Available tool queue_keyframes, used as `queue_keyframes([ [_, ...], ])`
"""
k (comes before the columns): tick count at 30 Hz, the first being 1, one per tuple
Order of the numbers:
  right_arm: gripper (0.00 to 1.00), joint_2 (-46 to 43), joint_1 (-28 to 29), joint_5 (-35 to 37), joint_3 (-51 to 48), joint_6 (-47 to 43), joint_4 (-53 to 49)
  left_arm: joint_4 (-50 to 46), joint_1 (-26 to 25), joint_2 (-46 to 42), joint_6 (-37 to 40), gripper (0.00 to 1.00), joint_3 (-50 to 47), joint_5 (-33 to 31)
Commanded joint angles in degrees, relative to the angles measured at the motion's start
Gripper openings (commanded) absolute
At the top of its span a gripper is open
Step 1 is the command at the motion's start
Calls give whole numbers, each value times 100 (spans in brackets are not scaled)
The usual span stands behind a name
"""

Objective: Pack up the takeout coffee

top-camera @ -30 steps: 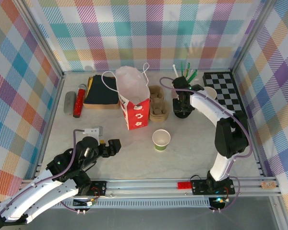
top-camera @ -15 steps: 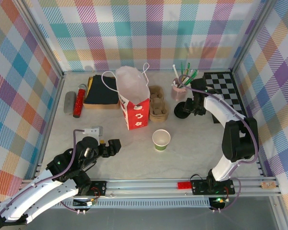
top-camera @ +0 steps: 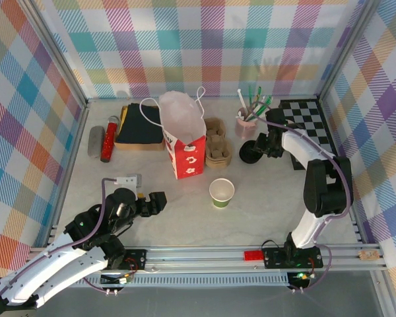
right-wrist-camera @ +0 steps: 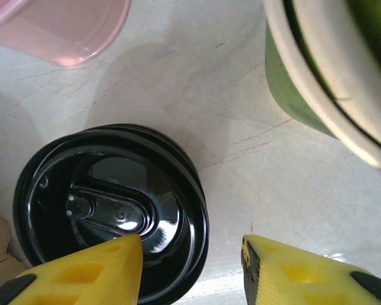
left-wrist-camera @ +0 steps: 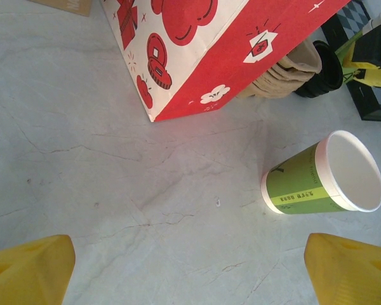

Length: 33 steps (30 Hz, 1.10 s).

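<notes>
Overhead view of a pale desk (top-camera: 270,205) inside checked walls. A stack of black lids stands right of centre toward the back, just below a pink cup (top-camera: 244,126) of straws. From overhead only its top lid shows.

The right claw (top-camera: 259,148) hangs right at the lids. In the right wrist view the lid (right-wrist-camera: 111,203) sits at lower left; one yellow finger (right-wrist-camera: 82,270) overlaps its near edge, the other stands clear to the right. The claw (right-wrist-camera: 190,267) is partly spread and pinches nothing.

The left claw (top-camera: 160,200) hangs at lower left, its fingers spread wide and empty. Its wrist view shows a red-and-white bag (left-wrist-camera: 197,51) at the top and a lidless green cup (left-wrist-camera: 320,181) at the right.
</notes>
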Motion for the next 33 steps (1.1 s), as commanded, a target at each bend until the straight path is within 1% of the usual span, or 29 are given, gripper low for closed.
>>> queue_keyframes([
  [1,45,153,-44,-136,-44,109,177,-106,6,-13,46,93,33,-56],
  [9,42,401,-89,-162,-20,133,293,-131,6,-13,41,93,16,-73],
  [22,38,283,-97,-115,-160,111,368,-113,6,-13,38,93,-11,-88],
  [25,35,266,-97,-95,-154,97,354,-123,6,-13,35,93,-2,-86],
  [29,29,278,-97,-66,-134,85,338,-163,5,-31,37,93,20,-114],
  [33,25,309,-98,-65,-80,70,322,-211,6,-74,43,93,29,-135],
])
